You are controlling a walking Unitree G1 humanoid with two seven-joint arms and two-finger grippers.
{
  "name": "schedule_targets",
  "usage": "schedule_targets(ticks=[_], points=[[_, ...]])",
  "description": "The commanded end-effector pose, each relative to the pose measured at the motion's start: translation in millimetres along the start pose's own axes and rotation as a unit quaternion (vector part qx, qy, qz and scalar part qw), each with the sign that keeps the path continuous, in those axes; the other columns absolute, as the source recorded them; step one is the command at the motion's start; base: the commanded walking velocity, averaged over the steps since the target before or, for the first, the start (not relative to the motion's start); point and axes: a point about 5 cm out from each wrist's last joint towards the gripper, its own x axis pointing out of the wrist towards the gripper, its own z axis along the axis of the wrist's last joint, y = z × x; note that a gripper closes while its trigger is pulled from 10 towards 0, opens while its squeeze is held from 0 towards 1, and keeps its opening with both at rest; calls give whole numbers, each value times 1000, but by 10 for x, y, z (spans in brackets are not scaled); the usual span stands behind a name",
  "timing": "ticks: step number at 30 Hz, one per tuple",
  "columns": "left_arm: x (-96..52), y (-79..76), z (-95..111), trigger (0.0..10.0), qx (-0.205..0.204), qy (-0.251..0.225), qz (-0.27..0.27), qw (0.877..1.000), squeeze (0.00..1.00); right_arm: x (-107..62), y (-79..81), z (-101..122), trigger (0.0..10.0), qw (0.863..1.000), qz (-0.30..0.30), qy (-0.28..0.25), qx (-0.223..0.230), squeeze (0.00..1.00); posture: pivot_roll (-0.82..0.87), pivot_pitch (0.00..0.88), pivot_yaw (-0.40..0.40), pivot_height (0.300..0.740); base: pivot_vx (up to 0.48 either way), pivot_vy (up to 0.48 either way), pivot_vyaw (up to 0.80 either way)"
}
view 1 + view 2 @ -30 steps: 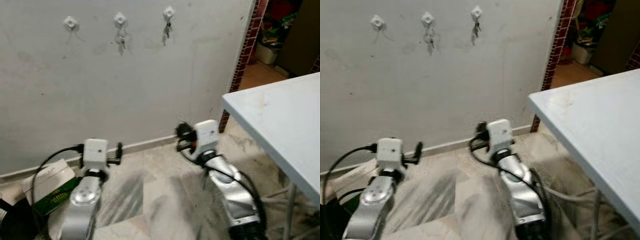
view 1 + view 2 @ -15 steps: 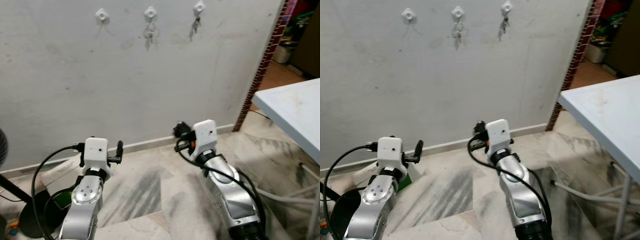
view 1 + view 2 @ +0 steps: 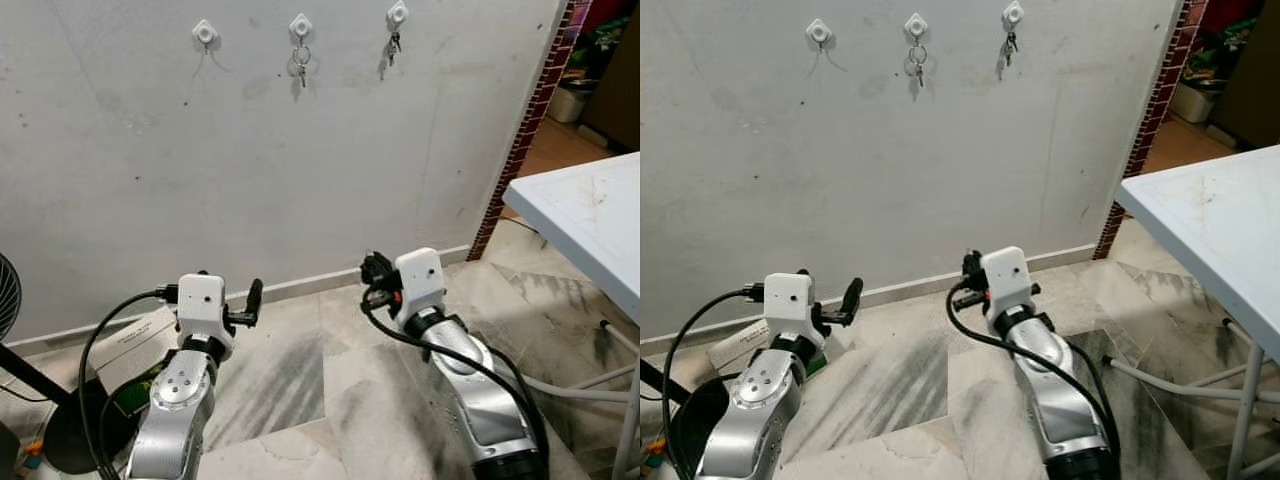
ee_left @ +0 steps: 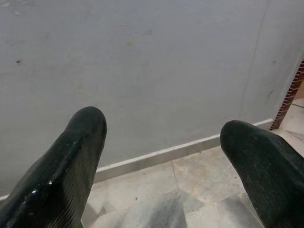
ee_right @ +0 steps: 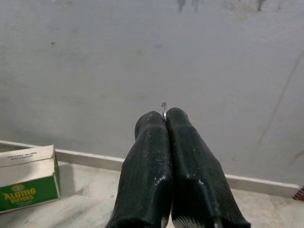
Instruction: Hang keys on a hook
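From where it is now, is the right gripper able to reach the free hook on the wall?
Probably not yet. The right gripper is only a little above table height, and the free hook is high on the wall; nothing stands between them.

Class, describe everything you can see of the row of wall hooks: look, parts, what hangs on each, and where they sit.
Three small white hooks sit in a level row high on the grey wall, each on a roughly diamond-shaped plate that looks like plastic. The left hook carries no keys. The middle hook holds a metal ring with small keys hanging below. The right hook holds a darker bunch of keys. Both bunches hang straight down against the wall, well above both grippers.
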Motion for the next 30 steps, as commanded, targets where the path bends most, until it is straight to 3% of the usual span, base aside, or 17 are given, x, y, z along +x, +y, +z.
schedule_targets(ticks=[1,30], points=[[-24,43,23,10000,0,-6,2,1000,0,32,70,92,10000,1000,16,-19,-5,0,2,0,50,740,244,0,0],[10,21,12,10000,2,-1,-14,1000,0,46,150,50,10000,999,34,-18,-10,0,8,0,54,740,297,0,0]])
